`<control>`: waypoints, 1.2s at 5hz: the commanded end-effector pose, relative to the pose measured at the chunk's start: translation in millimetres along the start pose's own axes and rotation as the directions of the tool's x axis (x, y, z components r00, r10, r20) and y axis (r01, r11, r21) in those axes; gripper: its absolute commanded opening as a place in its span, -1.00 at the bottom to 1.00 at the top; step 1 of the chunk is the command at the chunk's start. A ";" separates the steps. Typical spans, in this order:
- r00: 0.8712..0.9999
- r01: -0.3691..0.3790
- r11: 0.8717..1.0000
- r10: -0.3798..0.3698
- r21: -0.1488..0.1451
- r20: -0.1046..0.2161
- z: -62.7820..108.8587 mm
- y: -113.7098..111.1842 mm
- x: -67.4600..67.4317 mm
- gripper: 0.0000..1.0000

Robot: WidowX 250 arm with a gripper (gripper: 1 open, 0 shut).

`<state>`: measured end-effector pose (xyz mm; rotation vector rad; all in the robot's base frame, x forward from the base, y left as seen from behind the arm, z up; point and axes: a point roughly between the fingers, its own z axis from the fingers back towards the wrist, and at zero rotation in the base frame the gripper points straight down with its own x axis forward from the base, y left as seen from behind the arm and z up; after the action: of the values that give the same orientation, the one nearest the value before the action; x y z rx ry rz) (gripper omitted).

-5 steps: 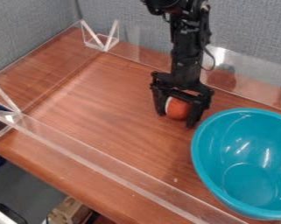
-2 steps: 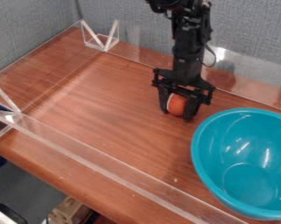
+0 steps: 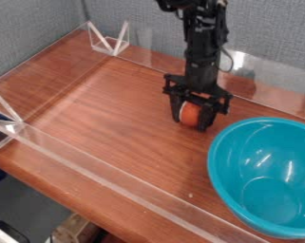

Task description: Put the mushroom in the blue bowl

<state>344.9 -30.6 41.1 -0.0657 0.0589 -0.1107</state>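
Observation:
The mushroom (image 3: 193,112), a small reddish-brown rounded toy, sits between the black fingers of my gripper (image 3: 196,113), which points straight down and is shut on it, just above the wooden tabletop. The black arm rises from it toward the top of the view. The blue bowl (image 3: 265,174), large, glossy and teal, stands to the lower right of the gripper, its near rim a short way from the fingers. Nothing lies in the bowl. The mushroom's stem is hidden by the fingers.
Clear acrylic walls (image 3: 104,186) fence the brown wooden table (image 3: 104,114) at the front, left and back. Triangular clear brackets stand at the back left (image 3: 107,40) and left edge (image 3: 3,121).
The gripper's fingers have closed in on the mushroom; a second ago they stood wider around it. The hand has barely shifted, and the bowl has not moved.

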 end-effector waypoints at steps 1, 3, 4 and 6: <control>0.993 0.031 0.999 -0.032 0.007 0.117 46.5 -9.0 -0.2 -1.00; 0.967 0.125 0.992 -0.123 0.009 0.222 100.6 -43.0 -22.0 -1.00; 0.957 0.197 0.980 -0.192 0.000 0.217 100.9 -69.6 -36.8 -1.00; 0.934 0.322 0.946 -0.315 -0.017 0.166 72.0 -135.6 -53.9 -1.00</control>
<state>276.9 -155.6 113.1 -0.1224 -0.0708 -0.4387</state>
